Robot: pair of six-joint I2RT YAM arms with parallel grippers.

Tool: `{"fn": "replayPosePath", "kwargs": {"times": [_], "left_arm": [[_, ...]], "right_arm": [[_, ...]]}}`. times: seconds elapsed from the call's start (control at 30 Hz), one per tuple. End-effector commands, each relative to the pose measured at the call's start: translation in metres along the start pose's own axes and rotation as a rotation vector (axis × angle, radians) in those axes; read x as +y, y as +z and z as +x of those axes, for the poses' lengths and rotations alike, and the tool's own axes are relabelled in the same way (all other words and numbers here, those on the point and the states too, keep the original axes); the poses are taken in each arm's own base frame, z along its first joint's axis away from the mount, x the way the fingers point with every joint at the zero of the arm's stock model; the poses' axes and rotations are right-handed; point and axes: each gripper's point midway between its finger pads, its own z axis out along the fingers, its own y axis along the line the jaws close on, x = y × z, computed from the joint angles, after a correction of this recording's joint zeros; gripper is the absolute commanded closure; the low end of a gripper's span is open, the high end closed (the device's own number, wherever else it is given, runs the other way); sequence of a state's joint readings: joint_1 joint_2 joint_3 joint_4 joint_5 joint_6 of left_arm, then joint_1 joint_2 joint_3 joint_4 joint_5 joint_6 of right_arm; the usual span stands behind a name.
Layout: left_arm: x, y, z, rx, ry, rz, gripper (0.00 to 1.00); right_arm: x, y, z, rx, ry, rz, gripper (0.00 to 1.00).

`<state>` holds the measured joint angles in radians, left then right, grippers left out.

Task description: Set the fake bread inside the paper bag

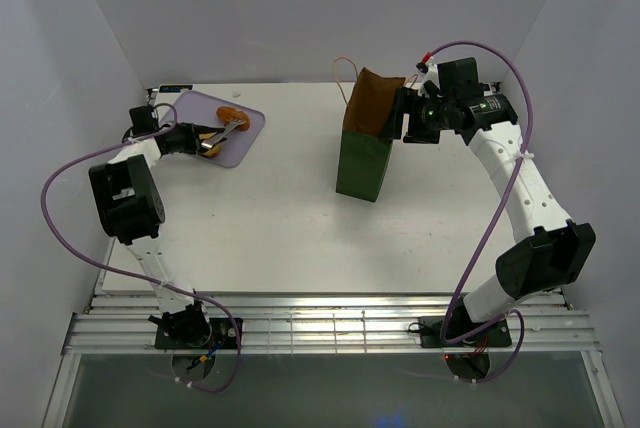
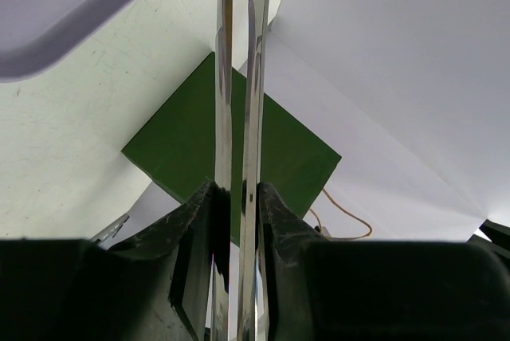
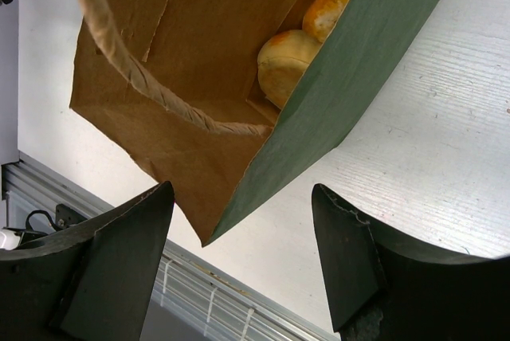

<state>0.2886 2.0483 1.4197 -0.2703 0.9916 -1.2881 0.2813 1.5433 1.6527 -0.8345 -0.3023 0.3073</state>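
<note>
left gripper (image 2: 237,194) clamped on slim steel tongs (image 2: 253,78) by lilac plastic tray (image 1: 250,138) bearing golden-brown toy pastry (image 1: 229,113); right gripper (image 3: 243,213), fingers apart, at tall dark green paper bag (image 1: 362,163) holding two buns (image 3: 287,62). likely light, stiff, slick: pinch across middle.

White arms (image 1: 520,183) with black joints, black grippers (image 3: 241,197) (blunt wedge fingers (image 3: 119,261)), looping purple cables (image 1: 43,191)

The paper bag (image 3: 351,62) is matt dark green outside and creased brown kraft inside, with a twisted fibrous handle (image 3: 135,78). The tongs (image 2: 253,78) are mirror-polished metal; the white table (image 3: 446,118) looks matt and faintly grained.
</note>
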Motion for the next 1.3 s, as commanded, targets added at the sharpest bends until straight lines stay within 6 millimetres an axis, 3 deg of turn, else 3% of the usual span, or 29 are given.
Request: {"fn": "replayPosePath", "kwargs": {"times": [0.0,0.37,0.7,0.83,0.97,1.03,1.07,1.27], "left_arm": [[-0.031,-0.026,0.022,-0.020,0.107,0.043,1.00],[-0.047,-0.050,0.050,-0.027,0.176,0.039,1.00],[-0.080,-0.087,0.100,-0.022,0.345,0.049,1.00],[-0.102,-0.103,0.135,0.019,0.454,0.091,1.00],[-0.116,-0.110,0.187,0.109,0.546,0.138,1.00],[-0.120,-0.103,0.217,0.173,0.595,0.148,1.00],[-0.128,-0.102,0.240,0.214,0.645,0.165,1.00],[-0.156,-0.104,0.317,0.331,0.809,0.236,1.00]], "right_arm": [[0.006,-0.011,-0.008,-0.052,-0.025,-0.022,0.24],[0.007,-0.011,-0.010,-0.053,-0.027,-0.029,0.24],[0.005,-0.007,-0.013,-0.046,-0.011,-0.014,0.24],[0.002,-0.006,-0.016,-0.046,0.001,0.007,0.24],[-0.001,-0.003,-0.017,-0.040,0.016,0.023,0.24],[-0.001,-0.003,-0.017,-0.038,0.020,0.025,0.24],[-0.002,-0.002,-0.017,-0.038,0.021,0.030,0.24],[-0.004,-0.001,-0.021,-0.046,0.028,0.043,0.24]]}}
